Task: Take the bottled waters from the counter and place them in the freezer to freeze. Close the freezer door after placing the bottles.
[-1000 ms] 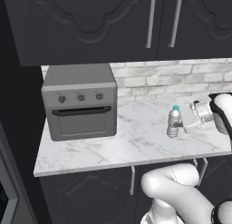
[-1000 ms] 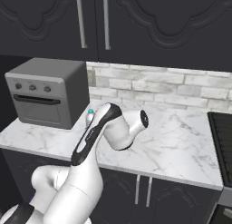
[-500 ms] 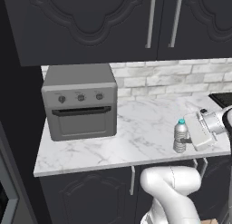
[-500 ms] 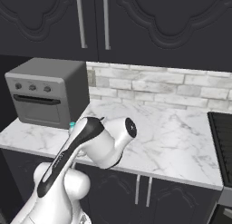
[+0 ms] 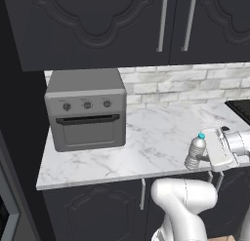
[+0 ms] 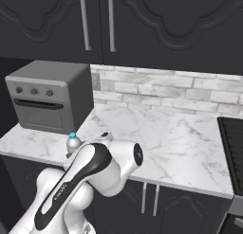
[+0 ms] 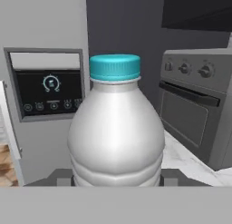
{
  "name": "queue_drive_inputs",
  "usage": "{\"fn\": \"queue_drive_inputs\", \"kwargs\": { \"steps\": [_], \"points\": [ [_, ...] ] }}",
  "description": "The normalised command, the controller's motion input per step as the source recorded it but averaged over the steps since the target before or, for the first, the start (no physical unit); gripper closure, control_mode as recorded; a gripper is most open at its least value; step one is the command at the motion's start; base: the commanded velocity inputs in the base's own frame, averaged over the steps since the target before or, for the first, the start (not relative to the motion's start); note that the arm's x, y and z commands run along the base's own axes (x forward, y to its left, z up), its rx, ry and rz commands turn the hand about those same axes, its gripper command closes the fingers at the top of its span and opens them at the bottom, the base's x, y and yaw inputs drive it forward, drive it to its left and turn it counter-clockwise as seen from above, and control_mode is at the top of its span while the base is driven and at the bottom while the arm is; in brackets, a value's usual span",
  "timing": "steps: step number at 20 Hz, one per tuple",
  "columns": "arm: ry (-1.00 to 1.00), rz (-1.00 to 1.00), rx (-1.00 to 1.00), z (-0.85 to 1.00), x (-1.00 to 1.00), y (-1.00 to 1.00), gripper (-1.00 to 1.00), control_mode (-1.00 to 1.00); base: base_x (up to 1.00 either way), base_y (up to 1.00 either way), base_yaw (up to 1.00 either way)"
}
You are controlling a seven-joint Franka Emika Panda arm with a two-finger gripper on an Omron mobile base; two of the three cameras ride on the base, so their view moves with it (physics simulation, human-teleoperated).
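no readable text, dispenser panel [image 7: 47, 89] icons illegible

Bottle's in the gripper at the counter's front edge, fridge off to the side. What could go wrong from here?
1. The gripper holds the bottled water low on its body, past the counter edge; a fast swing could tip it or let it slip to the floor.
2. The toaster oven stands on the fridge side of the counter; a low sweep toward the dispenser panel might clip it.
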Motion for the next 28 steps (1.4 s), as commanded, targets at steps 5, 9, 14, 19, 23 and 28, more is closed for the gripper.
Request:
{"fn": "queue_drive_inputs", "kwargs": {
  "steps": [5,9,14,19,23,28],
  "points": [
    [0.01,0.05,-0.14,0.0,0.0,0.05,1.0,-1.0,0.0,0.0,0.0],
    [0.03,0.01,-0.05,0.0,0.0,0.0,1.0,-1.0,0.0,0.0,0.0],
    [0.0,0.0,0.0,0.0,0.0,0.0,1.0,-1.0,0.0,0.0,0.0],
    [0.0,0.0,0.0,0.0,-0.02,0.0,1.0,-1.0,0.0,0.0,0.0],
    [0.0,0.0,0.0,0.0,-0.14,0.0,1.0,1.0,-0.3,0.0,0.0],
    [0.0,0.0,0.0,0.0,0.0,0.0,1.0,1.0,-0.71,0.04,0.0]
  ]
}}
